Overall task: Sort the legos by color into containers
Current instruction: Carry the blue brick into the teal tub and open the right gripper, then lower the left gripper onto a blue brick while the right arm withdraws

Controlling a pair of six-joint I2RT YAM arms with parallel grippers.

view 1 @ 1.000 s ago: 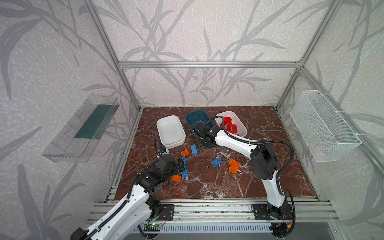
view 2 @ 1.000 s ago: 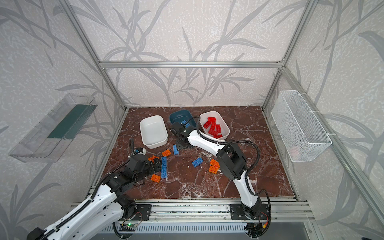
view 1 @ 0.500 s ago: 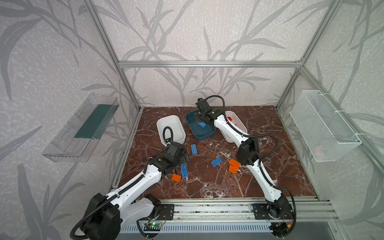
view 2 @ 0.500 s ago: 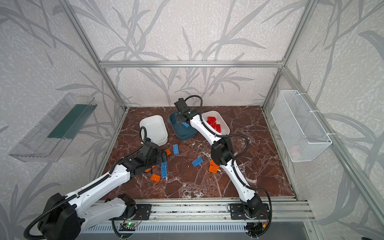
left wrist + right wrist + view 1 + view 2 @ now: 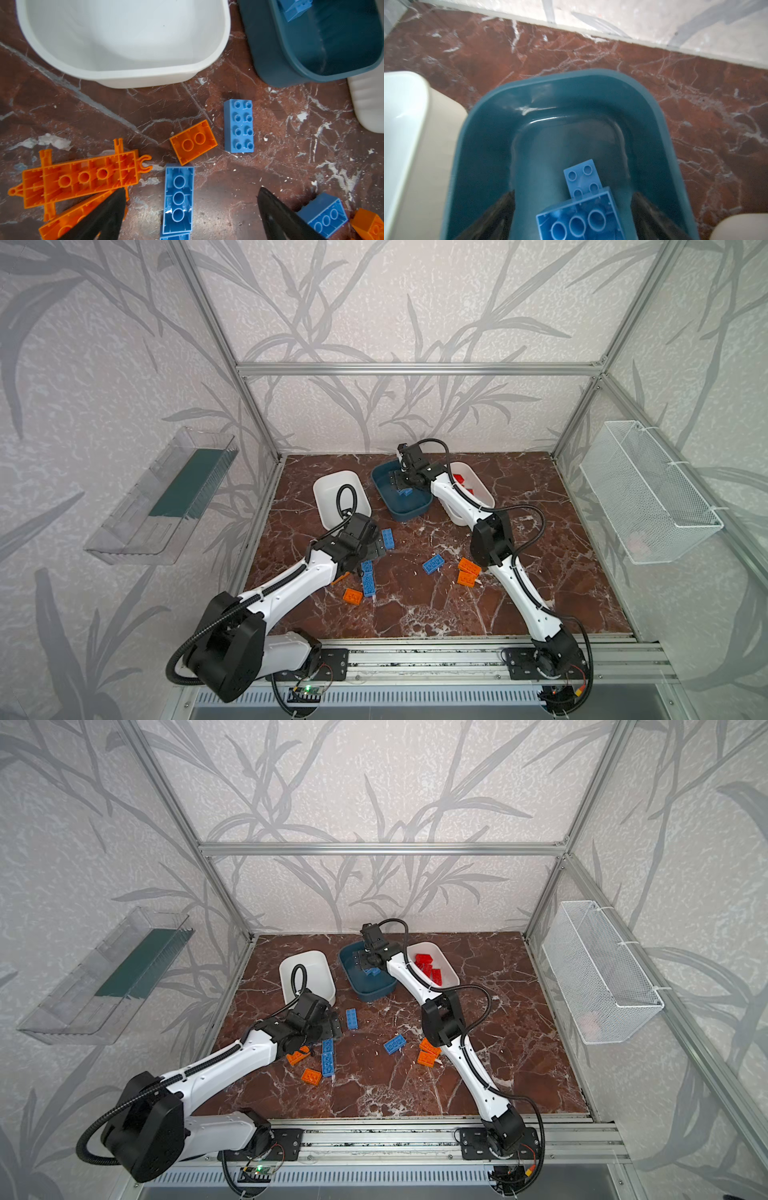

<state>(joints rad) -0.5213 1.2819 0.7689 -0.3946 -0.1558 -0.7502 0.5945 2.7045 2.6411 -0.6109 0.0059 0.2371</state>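
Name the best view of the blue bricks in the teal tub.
Right wrist view: the blue bricks lie close up in the teal tub, one studs up, one underside up. Both top views show a small blue patch; the left wrist view clips one at its edge.

We see glossy, smooth plastic: teal tub (image 5: 409, 515), and white tub (image 5: 332, 491) at its nine o'clock. The tabletop (image 5: 415, 614) looks like scuffed marble.

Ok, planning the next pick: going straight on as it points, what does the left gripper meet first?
Probably the upside-down blue brick seen between the open fingers of the left gripper; depth is unclear.
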